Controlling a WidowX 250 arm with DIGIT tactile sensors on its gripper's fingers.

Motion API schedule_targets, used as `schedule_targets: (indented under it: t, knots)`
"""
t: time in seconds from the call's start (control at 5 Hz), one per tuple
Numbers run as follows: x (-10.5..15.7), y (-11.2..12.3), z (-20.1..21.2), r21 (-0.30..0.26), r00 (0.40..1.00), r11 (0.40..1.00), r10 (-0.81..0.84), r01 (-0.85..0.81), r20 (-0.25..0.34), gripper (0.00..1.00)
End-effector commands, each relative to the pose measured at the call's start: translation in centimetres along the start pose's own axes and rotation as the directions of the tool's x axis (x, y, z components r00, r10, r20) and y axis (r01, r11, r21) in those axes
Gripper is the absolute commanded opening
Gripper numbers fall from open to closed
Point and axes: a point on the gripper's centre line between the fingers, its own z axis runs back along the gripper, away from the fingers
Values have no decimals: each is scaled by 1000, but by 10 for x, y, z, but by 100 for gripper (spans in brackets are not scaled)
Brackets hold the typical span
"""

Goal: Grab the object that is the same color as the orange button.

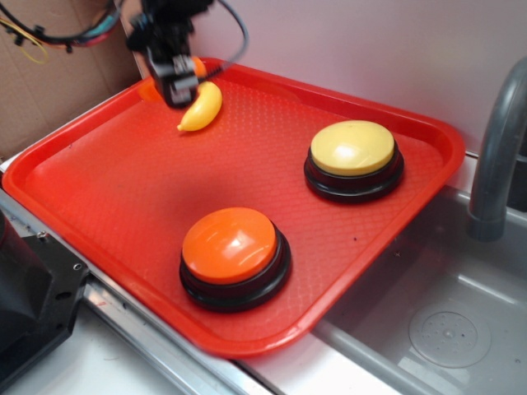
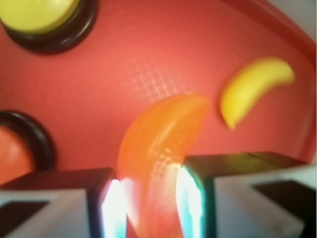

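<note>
On my feed the pincer [image 2: 148,198] is clamped on the orange crescent [image 2: 161,158]. The wrist view shows both fingers [image 2: 195,196] pressed against the lower part of the piece, one on each side, gap narrow and filled by the plastic. The upper end of the crescent sticks out past the fingertips and curves right. The view is blurry, so I can't judge how deep the grip sits.

From the exterior camera the pincer [image 1: 174,86] is at the far left corner of the red tray [image 1: 107,197], pointing down. Only a sliver of the orange crescent [image 1: 198,66] shows beside the black fingers; the rest is hidden behind them. The crescent is clear of the tray, not touching it.

The yellow toy banana [image 1: 202,108] lies just beside the pincer on its right in the exterior view, separate from the crescent in the wrist view [image 2: 252,87].

The orange button [image 1: 230,247] sits near the front edge of the tray, well apart from the pincer. The yellow button [image 1: 352,150] is toward the far right side, apart from the orange one. Both are on black round bases.

The tray rests on a surface next to a grey sink [image 1: 445,329], with a grey faucet [image 1: 498,140] at the right edge.
</note>
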Motion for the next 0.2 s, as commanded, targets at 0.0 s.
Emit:
schedule_targets:
  t: [0.0]
  knots:
    - [-13, -28, 56, 80, 978, 975, 208, -206, -19, 0]
